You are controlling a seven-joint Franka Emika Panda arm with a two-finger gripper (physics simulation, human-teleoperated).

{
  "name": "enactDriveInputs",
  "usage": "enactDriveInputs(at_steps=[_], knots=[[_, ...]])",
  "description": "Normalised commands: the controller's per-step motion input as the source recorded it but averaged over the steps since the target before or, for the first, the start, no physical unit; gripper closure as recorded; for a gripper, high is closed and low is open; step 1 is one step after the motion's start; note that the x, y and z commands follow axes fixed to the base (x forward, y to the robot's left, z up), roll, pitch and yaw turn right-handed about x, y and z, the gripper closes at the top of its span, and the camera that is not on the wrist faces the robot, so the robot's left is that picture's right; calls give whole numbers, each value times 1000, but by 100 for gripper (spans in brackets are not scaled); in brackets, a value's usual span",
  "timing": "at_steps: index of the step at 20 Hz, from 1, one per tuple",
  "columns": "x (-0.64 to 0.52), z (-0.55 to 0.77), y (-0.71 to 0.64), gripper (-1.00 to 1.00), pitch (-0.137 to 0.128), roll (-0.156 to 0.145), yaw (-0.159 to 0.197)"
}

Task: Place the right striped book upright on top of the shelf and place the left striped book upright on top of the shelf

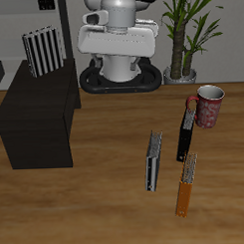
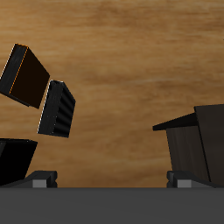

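Exterior view high at the front; wrist view straight down, sharing shelf (image 1: 36, 115) and striped book (image 1: 153, 160) standing on the table.

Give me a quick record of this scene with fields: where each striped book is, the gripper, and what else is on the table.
right striped book: upright on top of the shelf
left striped book: on the table, apart from the shelf, not yet placed
gripper: open, holding nothing, above the table
black book: on the table beside the left striped book
orange book: nearer the table's front edge
mug: upright, next to the black book
plant: at the back
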Motion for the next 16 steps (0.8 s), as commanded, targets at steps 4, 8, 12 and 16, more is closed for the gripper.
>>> enactDriveInputs(at_steps=[4,8,12,16], knots=[[554,-215,220,-100,37,-11,45],[558,-310,200,-100,66,7,52],[319,-140,164,-100,16,39,2],[258,-155,158,-100,20,75,-6]])
